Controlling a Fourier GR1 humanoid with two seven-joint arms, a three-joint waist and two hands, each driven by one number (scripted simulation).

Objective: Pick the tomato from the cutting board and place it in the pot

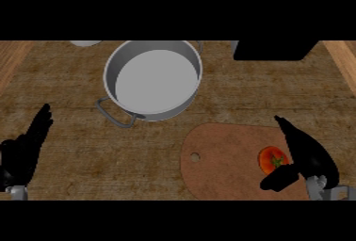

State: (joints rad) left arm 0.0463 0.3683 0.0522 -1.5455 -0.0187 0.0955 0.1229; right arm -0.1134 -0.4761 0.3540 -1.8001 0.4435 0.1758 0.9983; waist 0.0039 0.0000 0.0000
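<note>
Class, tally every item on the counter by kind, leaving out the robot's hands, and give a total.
Pot: 1
Cutting board: 1
Tomato: 1
Black object at the far edge: 1
Pale object, cut off at the far left: 1
Total: 5

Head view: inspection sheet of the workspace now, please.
Surface: brown wood-grain counter.
Job's things: red tomato on the rounded brown wooden cutting board; round grey metal pot beyond it, empty.
Clutter: pale grey object and black block at far edge, both cut off.
Hands: right hand open, flanking the tomato; left hand open, resting at left edge.
Cables: nothing seen.
Surroundings: wooden strips along both sides.
</note>
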